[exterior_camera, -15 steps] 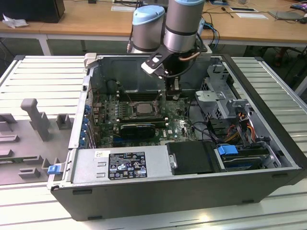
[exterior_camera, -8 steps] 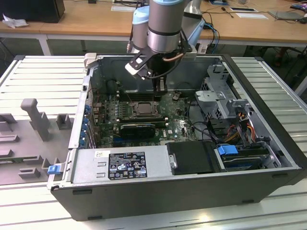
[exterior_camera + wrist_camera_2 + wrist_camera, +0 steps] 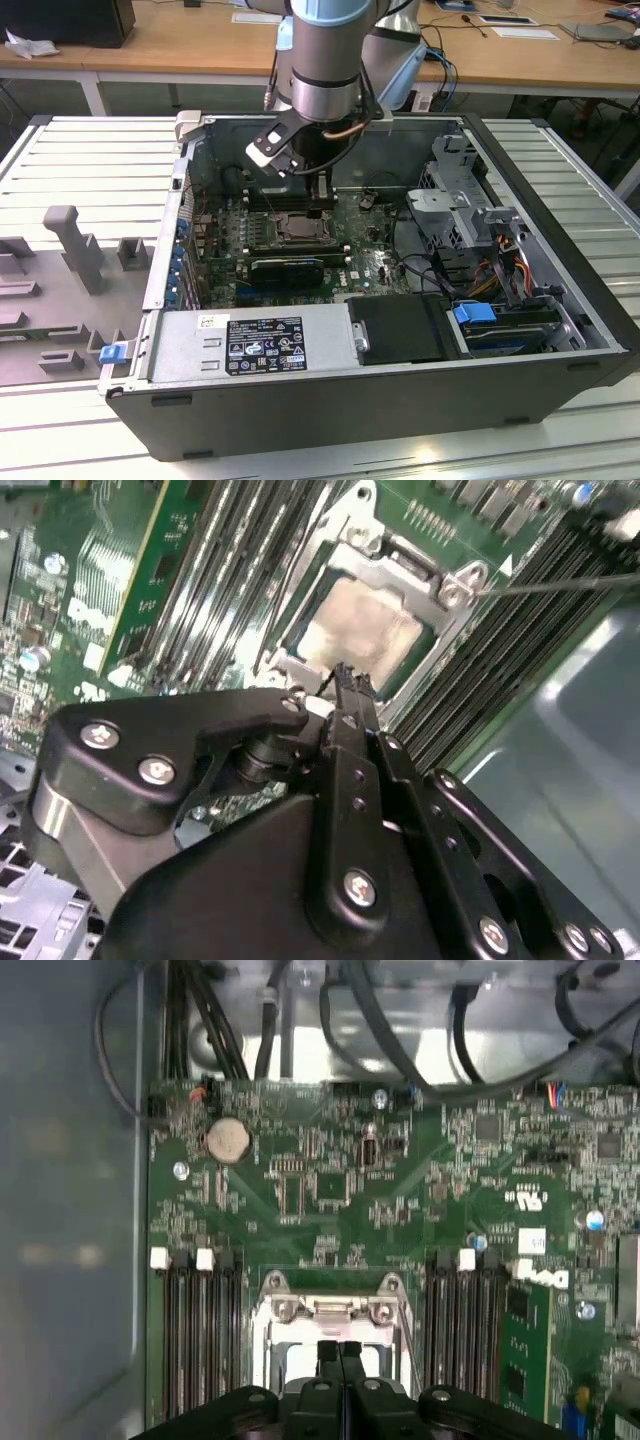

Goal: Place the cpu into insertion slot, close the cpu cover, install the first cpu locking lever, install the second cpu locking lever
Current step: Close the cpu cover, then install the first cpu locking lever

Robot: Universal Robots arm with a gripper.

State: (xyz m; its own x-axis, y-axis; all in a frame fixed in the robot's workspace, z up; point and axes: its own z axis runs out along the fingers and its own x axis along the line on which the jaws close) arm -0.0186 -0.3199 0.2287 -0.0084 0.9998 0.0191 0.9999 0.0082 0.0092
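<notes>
The arm reached steeply down into the open computer case (image 3: 560, 300), its gripper (image 3: 320, 200) poised at the insertion slot (image 3: 300, 228), fingers pressed together. The cpu (image 3: 360, 630) sat in the slot, seemingly under the lowered cpu cover (image 3: 395, 565). Memory slots (image 3: 200, 1330) crowded both socket edges, while the green board (image 3: 330, 1190) lay open beyond.

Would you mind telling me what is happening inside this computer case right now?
A robot arm reaches into the open black computer case, over its green motherboard. The small pale silver-beige square cpu already sits in the silvery-framed insertion slot, with the thin silvery cpu cover seemingly down over its edges. The black claw, fingers pressed together and holding nothing, hangs at the slot's edge.
</notes>
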